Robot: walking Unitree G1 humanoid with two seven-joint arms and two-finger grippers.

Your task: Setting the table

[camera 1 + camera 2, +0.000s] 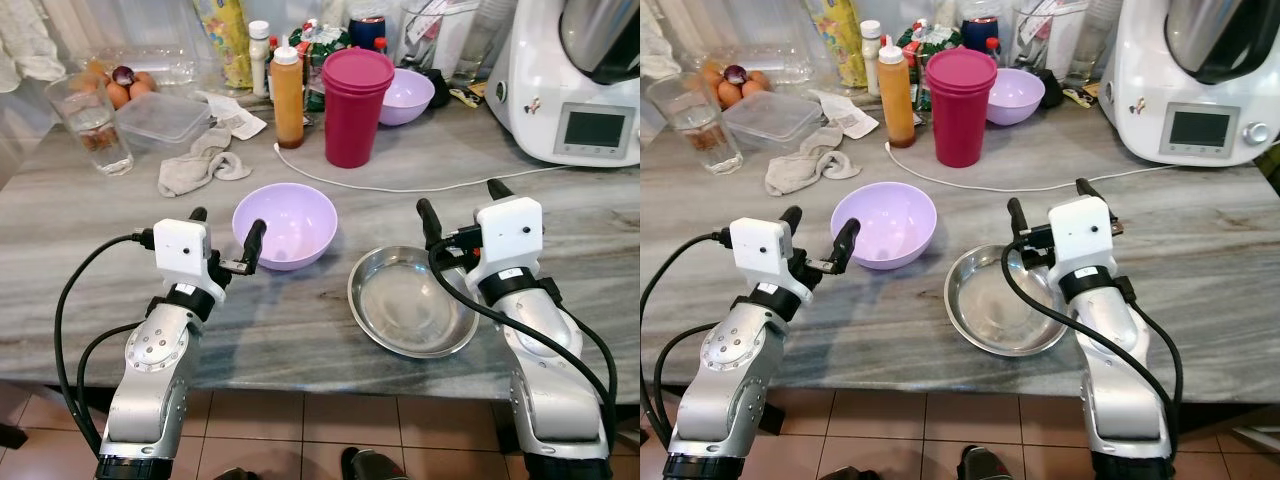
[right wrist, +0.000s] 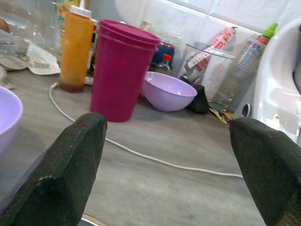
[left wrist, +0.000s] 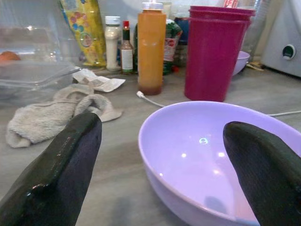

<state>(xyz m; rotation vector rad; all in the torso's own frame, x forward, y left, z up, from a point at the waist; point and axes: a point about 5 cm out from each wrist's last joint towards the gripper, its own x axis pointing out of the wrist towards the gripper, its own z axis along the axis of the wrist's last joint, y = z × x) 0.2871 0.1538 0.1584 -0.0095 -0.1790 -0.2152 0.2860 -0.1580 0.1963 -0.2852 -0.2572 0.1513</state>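
Two grippers hover low over the near part of a grey marbled desk (image 1: 300, 330). The left gripper (image 1: 226, 231) has its jaws spread and holds nothing; one black fingertip sits just at the near left rim of a lilac plastic bowl (image 1: 286, 223), the other stands off to the bowl's left. The right gripper (image 1: 462, 205) also has its jaws spread and empty, poised above the far right edge of a shallow stainless steel dish (image 1: 412, 301), which lies just right of the lilac bowl, near the desk's front edge.

Farther back stands a stack of magenta tumblers (image 1: 356, 105), with a second lilac bowl (image 1: 410, 95) just behind and to its right. An orange sauce bottle (image 1: 287, 95) stands to the left of the tumblers. A white cable (image 1: 400, 186) trails across the desk between the tumblers and the near bowl, running toward a white kitchen machine (image 1: 575, 80) at the right. A crumpled grey cloth (image 1: 200, 165) lies left of the cable's end, a clear lidded plastic box (image 1: 165, 118) beyond it, and a drinking glass (image 1: 92, 125) stands at the far left.
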